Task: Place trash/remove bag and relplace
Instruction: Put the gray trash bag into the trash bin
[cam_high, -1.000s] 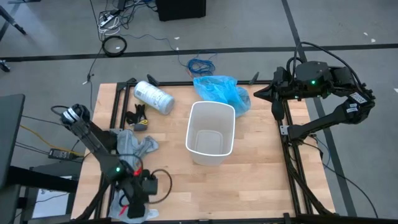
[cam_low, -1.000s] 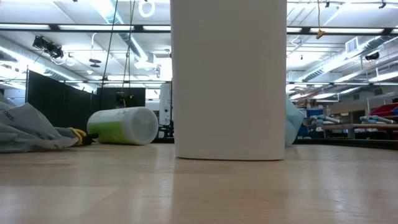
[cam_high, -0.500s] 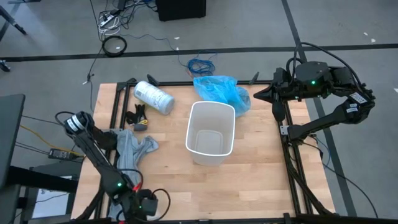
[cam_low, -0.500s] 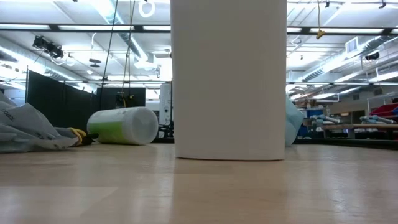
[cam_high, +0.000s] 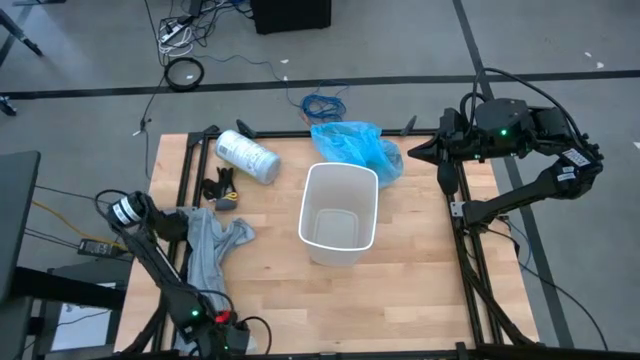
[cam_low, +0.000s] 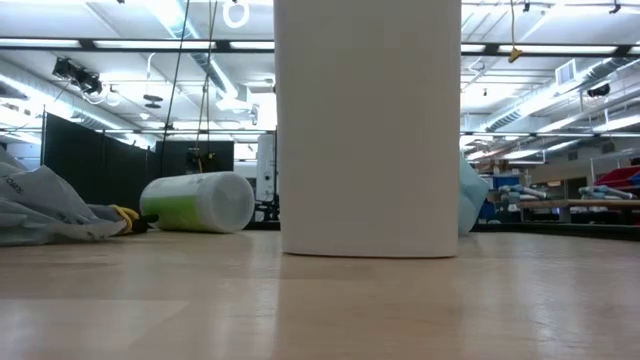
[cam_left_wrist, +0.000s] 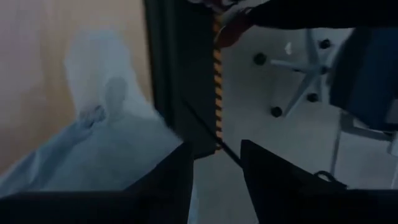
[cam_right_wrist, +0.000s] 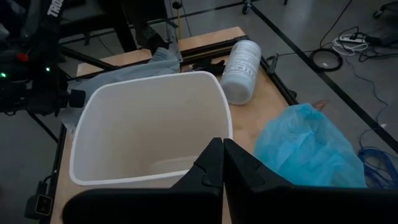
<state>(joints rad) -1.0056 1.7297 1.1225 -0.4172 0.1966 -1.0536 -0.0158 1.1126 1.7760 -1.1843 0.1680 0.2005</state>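
Observation:
The white bin (cam_high: 340, 215) stands upright on the wooden table with no liner in it. The light-blue bag (cam_high: 355, 150) lies crumpled just beyond the bin, at the table's far edge. A grey translucent liner (cam_high: 208, 245) lies limp at the table's left. My left gripper (cam_left_wrist: 216, 146) is open at the table's near left corner, with floor and table frame showing between its fingers; the grey liner (cam_left_wrist: 93, 155) lies beside it. My right gripper (cam_high: 412, 152) hangs shut above the far right, pointing at the bin (cam_right_wrist: 146, 124). The trash is out of view.
A white printed roll (cam_high: 247, 157) lies on its side at the far left, and a small black-and-yellow object (cam_high: 220, 188) lies near it. Black frame rails (cam_high: 185, 180) run along the table's left and right sides. Bare wood lies near and right of the bin.
My left gripper has moved toward the table's near edge, down to the near left corner, and the arm has come off the grey liner. The bin, blue bag and right arm have kept still.

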